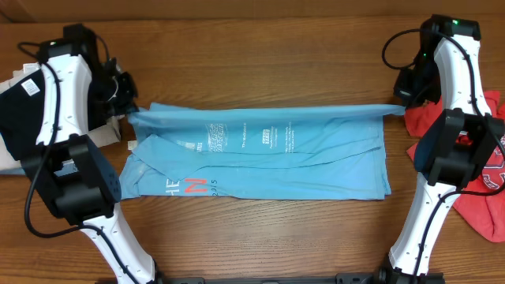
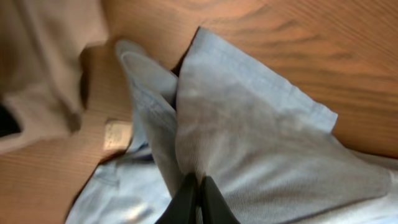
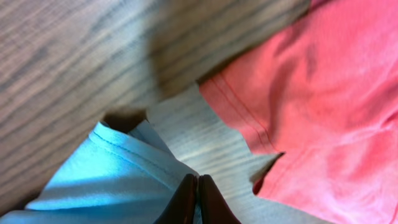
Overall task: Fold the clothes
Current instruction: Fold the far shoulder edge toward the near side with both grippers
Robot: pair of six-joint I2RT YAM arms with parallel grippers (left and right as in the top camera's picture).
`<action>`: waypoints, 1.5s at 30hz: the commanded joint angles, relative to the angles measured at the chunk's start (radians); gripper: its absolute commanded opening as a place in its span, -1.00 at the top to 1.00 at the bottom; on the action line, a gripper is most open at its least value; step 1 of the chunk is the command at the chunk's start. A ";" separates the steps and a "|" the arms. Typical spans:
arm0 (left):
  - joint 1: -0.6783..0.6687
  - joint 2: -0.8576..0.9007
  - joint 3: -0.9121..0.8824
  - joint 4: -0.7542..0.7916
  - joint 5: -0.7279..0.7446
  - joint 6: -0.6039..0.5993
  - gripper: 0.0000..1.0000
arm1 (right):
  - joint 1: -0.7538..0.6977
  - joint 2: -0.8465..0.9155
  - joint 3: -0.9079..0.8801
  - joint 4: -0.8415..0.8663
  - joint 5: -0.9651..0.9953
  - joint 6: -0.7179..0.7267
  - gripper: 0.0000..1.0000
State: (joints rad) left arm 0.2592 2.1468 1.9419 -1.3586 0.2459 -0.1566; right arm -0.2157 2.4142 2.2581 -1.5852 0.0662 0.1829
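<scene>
1. The light blue T-shirt (image 1: 260, 158) is spread across the middle of the table (image 1: 260, 47), with its lettering toward the near edge. Its far edge is drawn taut in a straight line between the two grippers.
2. The left gripper (image 2: 199, 183) is closed on a pinch of blue fabric at the shirt's far left corner.
3. The right gripper (image 3: 198, 183) is likewise clamped on the stitched hem at the far right corner.
4. The red T-shirt (image 1: 483, 185) is left crumpled at the right edge, just beside the right gripper, and is not held.
5. The step in hand is judged to be a lengthwise fold, with the far edge raised and ready to be carried toward the near edge.
6. For the next move, both grippers would need to be moved together with the tension kept even, so that the carried edge is laid parallel to the near one. The red cloth should not be dragged along.
</scene>
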 commanded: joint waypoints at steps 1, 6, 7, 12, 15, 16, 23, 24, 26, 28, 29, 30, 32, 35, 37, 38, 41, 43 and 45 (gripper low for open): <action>0.025 -0.038 0.005 -0.043 -0.021 0.031 0.92 | -0.003 -0.019 0.032 -0.017 0.003 0.004 0.92; 0.023 -0.038 0.005 -0.114 -0.020 0.067 0.92 | 0.002 -0.021 0.032 -0.082 0.000 0.005 0.92; 0.023 -0.038 0.005 -0.127 -0.020 0.067 0.92 | 0.002 -0.021 0.032 -0.098 -0.002 0.005 0.92; 0.023 -0.038 0.005 -0.160 -0.024 0.071 0.92 | 0.005 -0.046 0.032 -0.109 -0.095 -0.034 0.92; 0.023 -0.038 0.004 -0.172 -0.054 0.071 0.91 | 0.011 -0.086 0.031 -0.109 -0.093 -0.033 0.92; 0.023 -0.038 0.004 -0.179 -0.064 0.070 0.92 | 0.013 -0.106 0.026 -0.109 -0.093 -0.033 0.92; 0.023 -0.038 0.004 -0.227 -0.093 0.067 0.91 | 0.011 -0.208 -0.079 -0.109 -0.094 -0.033 0.92; 0.023 -0.038 0.004 -0.233 -0.098 0.067 0.92 | 0.011 -0.215 -0.102 -0.109 -0.094 -0.032 0.92; 0.023 -0.038 0.003 -0.243 -0.099 0.067 0.92 | 0.012 -0.221 -0.150 -0.109 -0.093 -0.033 0.92; 0.022 -0.038 -0.001 -0.259 -0.099 0.067 0.91 | 0.014 -0.222 -0.200 -0.109 -0.093 -0.033 0.92; 0.022 -0.038 -0.006 -0.266 -0.099 0.067 0.91 | 0.014 -0.222 -0.223 -0.109 -0.090 -0.032 0.92; 0.022 -0.038 -0.013 -0.272 -0.100 0.068 0.91 | 0.014 -0.222 -0.245 -0.109 -0.084 -0.032 0.92; 0.022 -0.038 -0.031 -0.271 -0.100 0.068 0.92 | 0.014 -0.222 -0.282 -0.106 -0.082 -0.032 0.92; 0.022 -0.038 -0.072 -0.257 -0.100 0.068 0.91 | 0.013 -0.222 -0.314 -0.105 -0.074 -0.029 0.92; 0.022 -0.038 -0.098 -0.252 -0.100 0.068 0.91 | 0.013 -0.222 -0.328 -0.109 -0.075 -0.029 0.92; 0.022 -0.038 -0.108 -0.249 -0.100 0.068 0.92 | 0.013 -0.222 -0.335 -0.109 -0.075 -0.029 0.92; 0.022 -0.038 -0.134 -0.243 -0.100 0.072 0.92 | 0.013 -0.222 -0.362 -0.109 -0.074 -0.030 0.92; 0.022 -0.038 -0.141 -0.242 -0.100 0.072 0.91 | 0.013 -0.222 -0.390 -0.109 -0.074 -0.030 0.92; 0.022 -0.038 -0.141 -0.242 -0.100 0.072 0.92 | 0.013 -0.222 -0.416 -0.109 -0.067 -0.030 0.92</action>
State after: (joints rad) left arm 0.2787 2.1464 1.8103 -1.6005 0.1589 -0.1005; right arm -0.2024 2.1975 1.8763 -1.6947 -0.0177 0.1566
